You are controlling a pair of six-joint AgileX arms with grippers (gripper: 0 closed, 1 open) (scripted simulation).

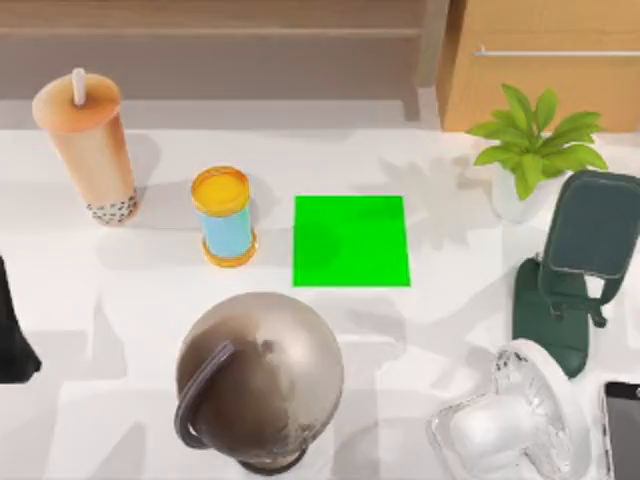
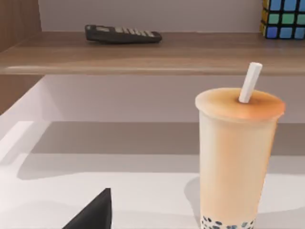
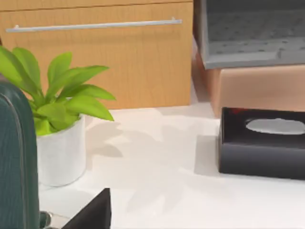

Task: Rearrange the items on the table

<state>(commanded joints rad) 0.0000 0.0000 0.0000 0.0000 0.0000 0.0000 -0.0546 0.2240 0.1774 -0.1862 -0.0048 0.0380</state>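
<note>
The cup (image 1: 88,150) stands at the tabletop's (image 1: 120,290) far left, top-heavy and smooth, so we would grip its mid-body. The fan (image 1: 505,420), near right, looks fragile. We cannot tell either pincer's state.
</note>
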